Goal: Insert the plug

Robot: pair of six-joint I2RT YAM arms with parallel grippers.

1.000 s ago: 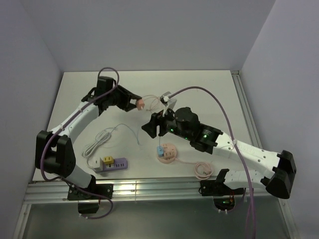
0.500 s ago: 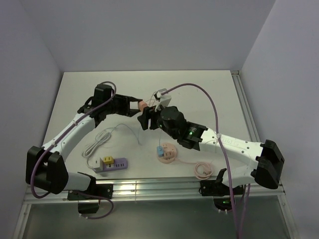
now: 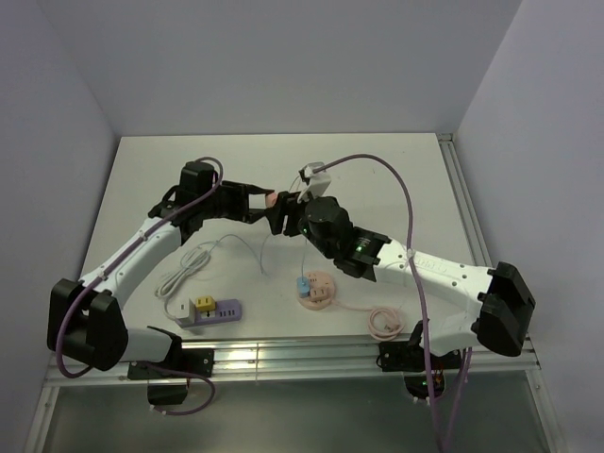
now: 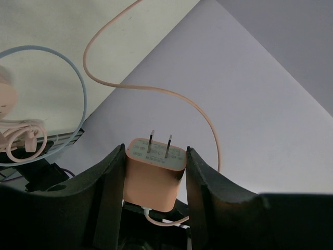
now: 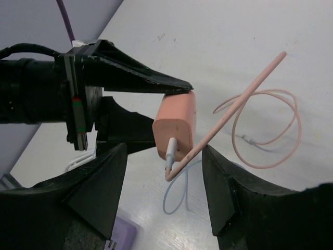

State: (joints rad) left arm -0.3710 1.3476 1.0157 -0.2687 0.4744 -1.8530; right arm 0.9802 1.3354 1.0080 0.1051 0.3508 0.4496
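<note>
A salmon-pink charger plug (image 3: 271, 199) with two prongs is held in the air by my left gripper (image 3: 262, 202), which is shut on its sides. In the left wrist view the plug (image 4: 155, 177) sits between the fingers (image 4: 104, 182) with its prongs pointing away. My right gripper (image 3: 285, 213) is open. In the right wrist view its fingers (image 5: 99, 187) stand on either side of the plug's cable end (image 5: 177, 130) without touching it. The plug's pink cable (image 5: 244, 101) runs off to the right. A round pink socket hub (image 3: 319, 292) with a blue plug in it lies on the table below.
A purple power strip (image 3: 215, 310) with a yellow plug lies at the front left, beside a white cable bundle (image 3: 187, 271). A coiled pink cable (image 3: 384, 323) lies at the front right. A light blue cable loop (image 5: 177, 195) lies on the table under the grippers.
My right arm has swung toward the back, bringing its open fingers around the plug's cable end. My left gripper has shifted slightly right, still holding the plug.
</note>
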